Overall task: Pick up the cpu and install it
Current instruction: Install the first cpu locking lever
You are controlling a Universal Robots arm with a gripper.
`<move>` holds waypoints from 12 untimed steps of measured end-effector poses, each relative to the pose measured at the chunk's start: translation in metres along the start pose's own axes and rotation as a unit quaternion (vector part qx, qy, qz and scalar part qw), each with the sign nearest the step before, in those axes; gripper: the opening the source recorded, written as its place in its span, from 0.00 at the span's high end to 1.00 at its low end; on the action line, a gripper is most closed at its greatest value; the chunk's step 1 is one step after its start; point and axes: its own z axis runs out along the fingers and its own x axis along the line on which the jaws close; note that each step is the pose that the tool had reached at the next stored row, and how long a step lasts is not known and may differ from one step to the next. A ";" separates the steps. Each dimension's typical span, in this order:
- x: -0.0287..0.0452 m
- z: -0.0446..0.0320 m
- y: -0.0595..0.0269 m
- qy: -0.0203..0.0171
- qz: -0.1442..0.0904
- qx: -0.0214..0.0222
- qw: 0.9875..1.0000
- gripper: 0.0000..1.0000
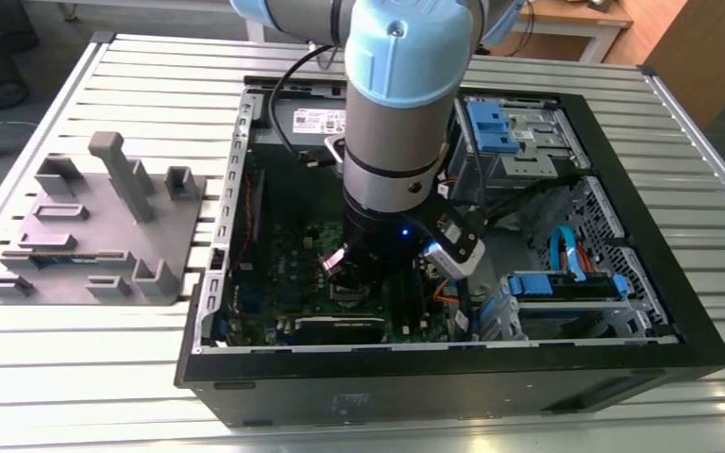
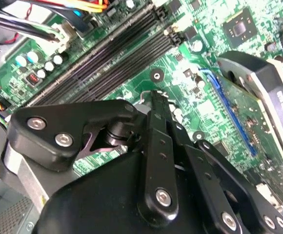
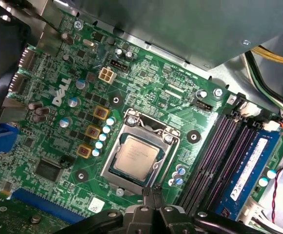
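- Claw low over the green motherboard, fingertips pressed together at the edge of the metal socket frame; closed, nothing between the fingers.
- Same claw in the second wrist view: black linkage and bolts up front, thin finger tips meeting just above the board.
- Cpu lying flat inside the socket, silvery top up, framed on all sides by the metal frame; just beside the claw tips, not touching as far as can be told.
- Row of small blue-topped capacitors along one side of the socket, three yellow-brown square parts just beyond them.
- Dark memory slots near the socket on its other side, one holding a blue memory stick.
- Memory slots again in the second wrist view, running diagonally; blue slot and a black-edged card beside it.
- In the exterior view, arm reaching straight down into the open black computer case, claw at the board.
- Blue drive brackets at the far corner of the case, another toward the exterior view's right.
- Grey plastic block with upright posts on the slatted counter, well apart from the case, toward the exterior view's left.
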 end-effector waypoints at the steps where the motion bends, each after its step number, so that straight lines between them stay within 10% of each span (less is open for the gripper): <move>1: 0.0000 0.0000 0.0000 0.000 0.000 0.000 1.000 0.89; 12: 0.0009 -0.0177 -0.0003 0.001 0.000 -0.001 1.000 0.89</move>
